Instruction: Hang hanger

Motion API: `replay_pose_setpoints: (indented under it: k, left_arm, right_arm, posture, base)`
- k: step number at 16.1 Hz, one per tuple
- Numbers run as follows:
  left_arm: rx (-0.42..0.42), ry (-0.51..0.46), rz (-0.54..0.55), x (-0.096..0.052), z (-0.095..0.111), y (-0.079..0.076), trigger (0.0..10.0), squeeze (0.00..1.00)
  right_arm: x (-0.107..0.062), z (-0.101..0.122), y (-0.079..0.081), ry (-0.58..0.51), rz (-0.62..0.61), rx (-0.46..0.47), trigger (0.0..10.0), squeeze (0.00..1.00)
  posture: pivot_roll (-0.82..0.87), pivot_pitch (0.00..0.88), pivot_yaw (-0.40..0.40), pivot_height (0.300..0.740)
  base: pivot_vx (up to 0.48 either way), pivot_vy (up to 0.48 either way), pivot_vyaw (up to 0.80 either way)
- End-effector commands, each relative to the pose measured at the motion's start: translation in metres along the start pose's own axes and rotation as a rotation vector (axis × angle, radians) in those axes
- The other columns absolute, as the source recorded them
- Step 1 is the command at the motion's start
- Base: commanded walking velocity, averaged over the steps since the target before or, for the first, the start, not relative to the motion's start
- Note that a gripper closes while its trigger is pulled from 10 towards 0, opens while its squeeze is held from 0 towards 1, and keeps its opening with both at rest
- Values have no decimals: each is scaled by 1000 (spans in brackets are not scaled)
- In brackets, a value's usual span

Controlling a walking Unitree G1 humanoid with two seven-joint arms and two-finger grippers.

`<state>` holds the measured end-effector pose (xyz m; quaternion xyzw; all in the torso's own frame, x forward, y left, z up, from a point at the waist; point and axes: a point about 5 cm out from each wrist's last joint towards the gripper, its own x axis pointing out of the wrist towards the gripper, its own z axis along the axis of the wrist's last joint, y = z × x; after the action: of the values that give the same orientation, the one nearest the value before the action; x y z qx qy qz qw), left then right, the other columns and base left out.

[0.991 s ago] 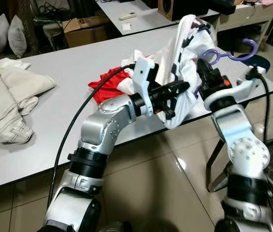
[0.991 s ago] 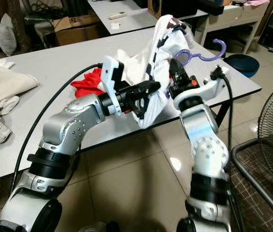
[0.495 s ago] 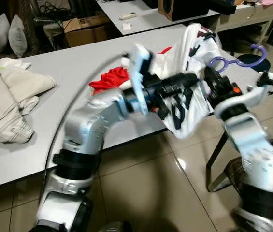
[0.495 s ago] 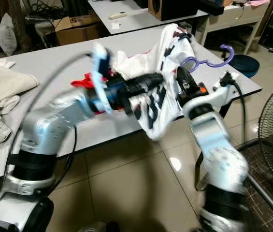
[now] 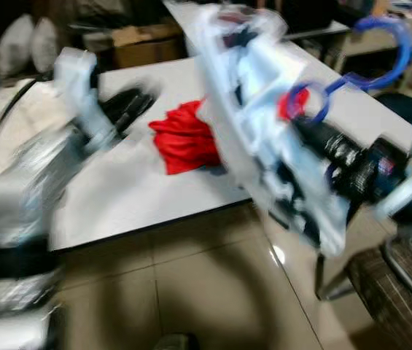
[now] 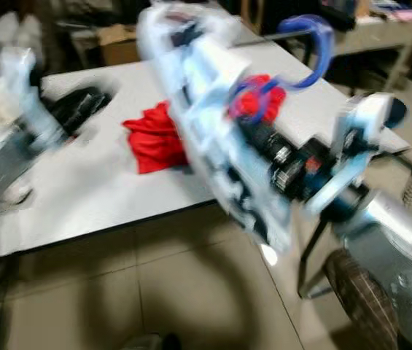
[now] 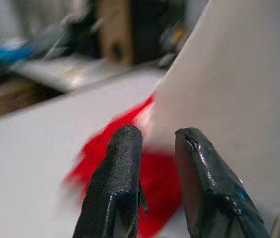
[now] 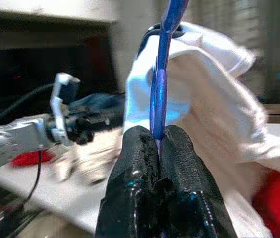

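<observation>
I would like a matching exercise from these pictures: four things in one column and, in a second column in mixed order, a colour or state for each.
Things:
1. hanger
2. cloth on the table
3. left gripper
4. shirt on the hanger

Colour or state:
A. red, lying crumpled
B. white, lifted off the table
C. blue-purple, pinched by the right gripper
D. fingers apart, holding nothing

Pairs: 1-C, 2-A, 3-D, 4-B
</observation>
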<state>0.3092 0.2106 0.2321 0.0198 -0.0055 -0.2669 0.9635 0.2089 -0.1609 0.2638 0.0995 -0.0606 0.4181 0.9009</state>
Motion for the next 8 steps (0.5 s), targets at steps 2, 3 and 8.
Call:
replay_pose_setpoints:
  k: [2, 3, 8]
  left_arm:
    - [79, 52, -19, -21, -3, -4, 10000, 0]
    - [96, 73, -2, -31, -6, -3, 10000, 0]
    - [94, 164, -7, -65, -14, -14, 10000, 0]
  right_arm:
    - [0, -3, 15, 30, 139, 28, 10000, 0]
    - [0, -8, 20, 50, 184, 50, 10000, 0]
    - [7, -29, 38, 85, 348, 198, 10000, 0]
  posture:
    - [-27, 0, 66, 740]
    - [-4, 0, 52, 740]
    - [98, 0, -14, 740]
  base:
    - [0, 0, 800]
    - [0, 0, 800]
    - [0, 0, 800]
